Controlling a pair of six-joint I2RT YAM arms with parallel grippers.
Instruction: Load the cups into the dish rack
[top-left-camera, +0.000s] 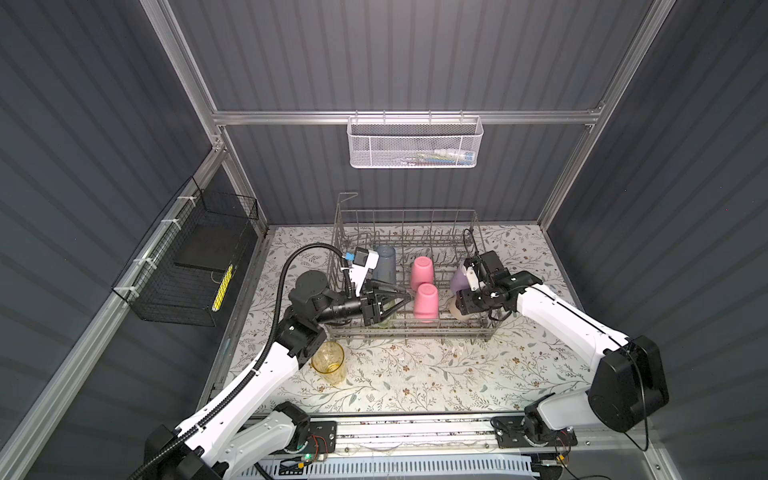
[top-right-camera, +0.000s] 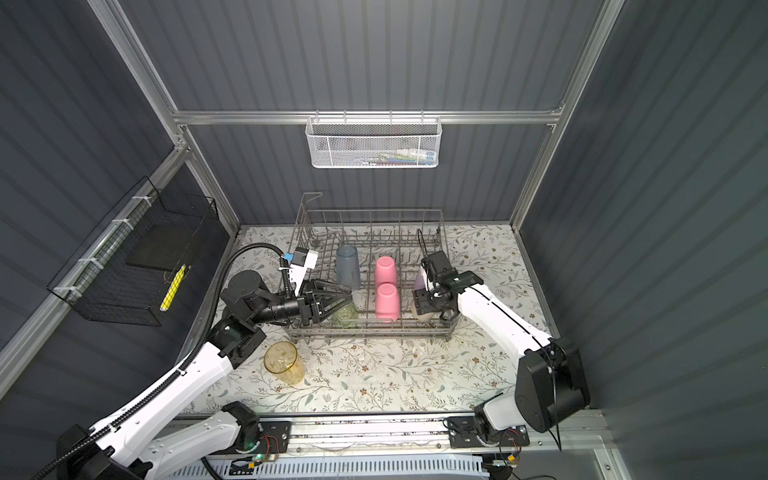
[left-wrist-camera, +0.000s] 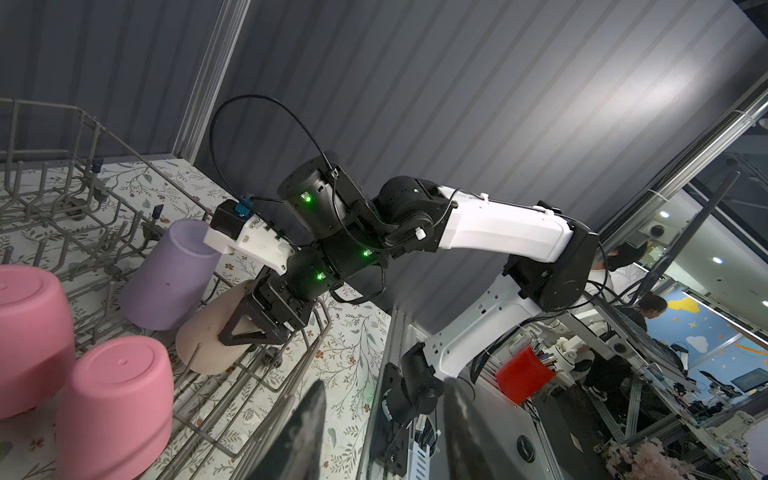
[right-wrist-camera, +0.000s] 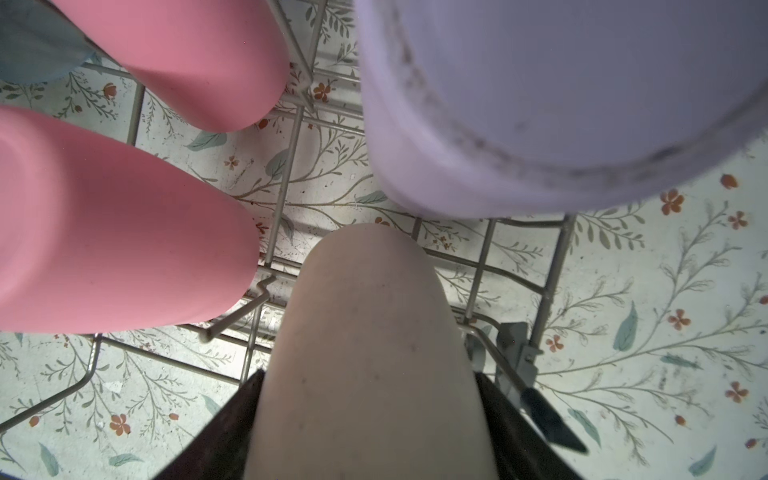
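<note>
1. The right gripper (right-wrist-camera: 370, 424) clamps the beige cup (right-wrist-camera: 365, 311), tilted, at the lower right corner of the rack (top-left-camera: 405, 211). It should settle the cup between the wires, clear of the lavender cup (right-wrist-camera: 540, 104), before letting go.
2. The left gripper (top-left-camera: 405, 297) is partly spread and empty.
3. It hides most of the green cup (top-right-camera: 345, 316). The beige cup's rim is unseen.
4. The yellow cup (top-left-camera: 329, 361) waits on the table, lower left.

Yellow cup (top-right-camera: 286, 363) sits outside the dish rack (top-right-camera: 370, 220).

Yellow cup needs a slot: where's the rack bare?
Bare: back row of dish rack, behind far pink cup, between blue-grey cup and lavender cup. Crowded: right end, right hand gripping beige cup; left front, left hand at green cup.
</note>
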